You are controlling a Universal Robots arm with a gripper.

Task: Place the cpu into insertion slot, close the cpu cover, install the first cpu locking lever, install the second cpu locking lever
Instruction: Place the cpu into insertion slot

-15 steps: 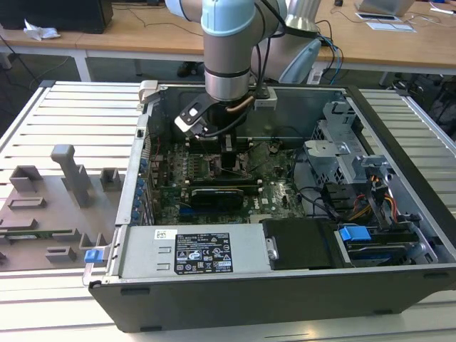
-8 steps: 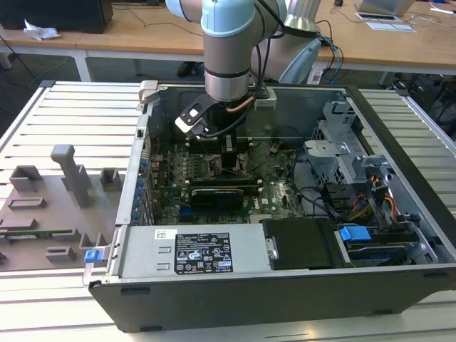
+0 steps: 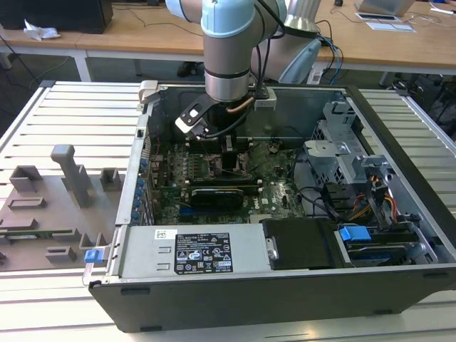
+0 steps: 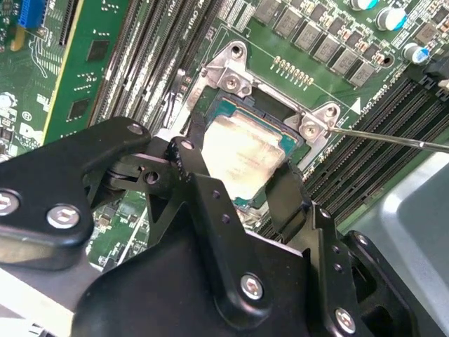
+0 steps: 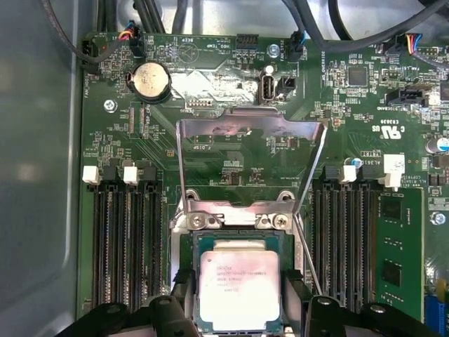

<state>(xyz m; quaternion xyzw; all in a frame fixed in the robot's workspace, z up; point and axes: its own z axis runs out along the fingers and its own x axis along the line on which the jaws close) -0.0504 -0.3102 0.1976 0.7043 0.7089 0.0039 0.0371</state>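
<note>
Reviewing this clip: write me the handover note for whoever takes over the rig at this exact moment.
The gripper is low over the board, straddling the cpu; whether it grips is unclear.
The cpu lies flat in the socket.
The cpu cover is open, swung back off the socket.
One lever rod juts loose beside the socket.
Done: cpu in its slot. Left: cover, both levers.

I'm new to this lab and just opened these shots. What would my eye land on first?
The blue robot arm reaching down into the open computer case, in the exterior view. In the first wrist view, the silver cpu lies on the green motherboard with the black end effector right at it, and the cpu cover stands open beside it.
</note>
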